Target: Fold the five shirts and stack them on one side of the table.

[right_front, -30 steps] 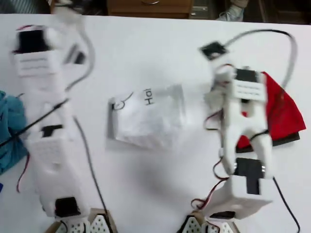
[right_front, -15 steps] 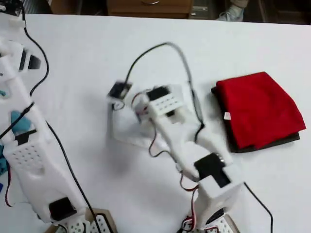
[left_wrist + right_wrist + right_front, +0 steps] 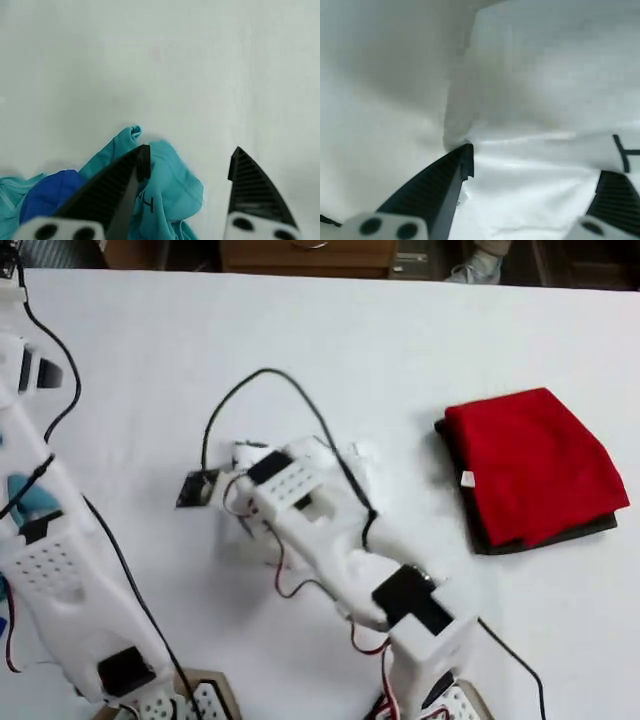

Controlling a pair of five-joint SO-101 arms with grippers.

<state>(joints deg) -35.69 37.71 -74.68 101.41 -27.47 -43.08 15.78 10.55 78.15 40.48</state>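
High view told it: within a second the right arm had swung off the folded red shirt (image 3: 530,465) at the right of the frame and across to the white shirt (image 3: 535,190) at centre. The right gripper (image 3: 537,165) stood wide open astride the cloth's edge, holding nothing. The left gripper (image 3: 190,152), likewise spread and empty, hung over the teal shirt (image 3: 170,185) at the left edge. I judged the white shirt's pickup came next.

white shirt (image 3: 535,172) mostly under right arm (image 3: 330,530), teal shirt (image 3: 170,187) cut by edge
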